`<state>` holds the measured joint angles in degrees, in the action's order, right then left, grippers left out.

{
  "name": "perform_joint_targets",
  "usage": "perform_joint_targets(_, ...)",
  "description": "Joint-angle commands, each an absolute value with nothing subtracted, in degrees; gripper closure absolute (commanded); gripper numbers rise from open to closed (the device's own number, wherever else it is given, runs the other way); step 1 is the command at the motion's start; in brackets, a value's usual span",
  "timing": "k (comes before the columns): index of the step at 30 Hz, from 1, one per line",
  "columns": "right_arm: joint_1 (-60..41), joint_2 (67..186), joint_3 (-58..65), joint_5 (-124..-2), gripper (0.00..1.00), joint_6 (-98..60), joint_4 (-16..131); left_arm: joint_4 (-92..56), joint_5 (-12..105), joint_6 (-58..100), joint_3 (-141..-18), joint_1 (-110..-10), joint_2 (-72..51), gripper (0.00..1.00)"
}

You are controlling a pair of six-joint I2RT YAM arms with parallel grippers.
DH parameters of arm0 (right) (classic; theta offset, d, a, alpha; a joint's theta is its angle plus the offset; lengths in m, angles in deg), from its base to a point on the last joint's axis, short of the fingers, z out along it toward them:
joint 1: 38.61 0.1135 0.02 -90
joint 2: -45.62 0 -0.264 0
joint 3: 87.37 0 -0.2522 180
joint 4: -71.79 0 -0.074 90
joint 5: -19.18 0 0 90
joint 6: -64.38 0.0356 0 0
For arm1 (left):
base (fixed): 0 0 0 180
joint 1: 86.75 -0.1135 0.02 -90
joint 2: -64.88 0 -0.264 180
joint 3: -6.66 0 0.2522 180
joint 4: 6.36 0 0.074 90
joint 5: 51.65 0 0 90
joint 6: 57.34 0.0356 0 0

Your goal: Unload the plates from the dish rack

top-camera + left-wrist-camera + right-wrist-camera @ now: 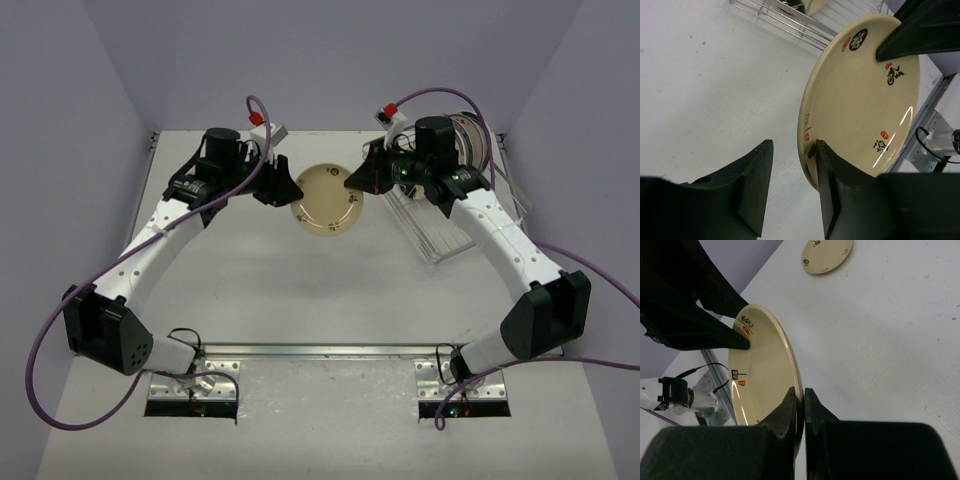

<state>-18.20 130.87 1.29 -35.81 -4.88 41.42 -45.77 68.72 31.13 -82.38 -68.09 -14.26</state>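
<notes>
A handover looks to be in hand. The right gripper is clamped on the rim of a cream plate, away from the dish rack beside it. The left gripper stands wide, with the opposite rim against one finger. Next, it should close before the right lets go.

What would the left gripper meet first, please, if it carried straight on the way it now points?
The cream plate: its rim sits at the mouth of the open left gripper, close to one finger. The right gripper is shut on the opposite rim. Whether the rim touches that finger is unclear.
</notes>
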Motion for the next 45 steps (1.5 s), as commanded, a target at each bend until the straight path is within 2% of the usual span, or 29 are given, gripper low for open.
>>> perform_joint_targets(1,-17.55,130.3,0.17,-31.65,1.0,-2.06,46.87,-43.3,79.02,31.22,-81.32,-68.29,-14.47,0.66)
perform_joint_targets(5,-17.16,132.3,-1.38,-31.26,1.0,-0.87,47.32,-42.15,82.85,29.84,-80.75,-68.43,-15.02,0.82)
perform_joint_targets(8,-17.07,133.55,-2.08,-31.41,0.97,-0.16,47.41,-41.19,84.52,28.32,-79.82,-69.61,-15.11,0.99)
perform_joint_targets(9,-17.07,133.79,-2.27,-32.04,0.82,-0.32,46.88,-40.56,84.84,27.51,-79.4,-71.01,-14.99,1.0)
perform_joint_targets(10,-17.07,133.94,-2.42,-32.83,0.62,-0.57,46.19,-39.92,85.1,26.71,-79.0,-72.64,-14.84,1.0)
perform_joint_targets(11,-17.07,134.12,-2.51,-33.8,0.52,-1.0,45.74,-39.47,85.1,25.91,-78.73,-73.98,-14.84,1.0)
perform_joint_targets(15,-17.16,133.47,-2.12,-40.19,0.16,-3.68,43.32,-38.53,80.67,22.69,-78.59,-84.09,-16.92,1.0)
perform_joint_targets(18,-17.42,132.74,-0.86,-45.97,0.02,-5.25,42.19,-38.39,75.1,22.47,-79.74,-91.4,-21.52,1.0)
perform_joint_targets(23,-18.68,132.23,0.46,-51.15,0.01,-5.85,40.88,-38.13,70.26,20.53,-84.2,-98.47,-30.52,1.0)
perform_joint_targets(30,-23.27,131.73,1.67,-50.47,0.01,-5.39,39.87,-35.59,75.22,14.81,-93.21,-106.82,-43.5,1.0)
perform_joint_targets(37,-26.34,132.14,1.79,-48.63,0.01,-4.66,38.78,-33.35,76.72,11.19,-100.28,-110.72,-53.26,1.0)
perform_joint_targets(45,-27.0,132.96,0.76,-48.48,0.01,-4.92,38.06,-32.76,77.26,9.85,-101.37,-111.89,-58.58,1.0)
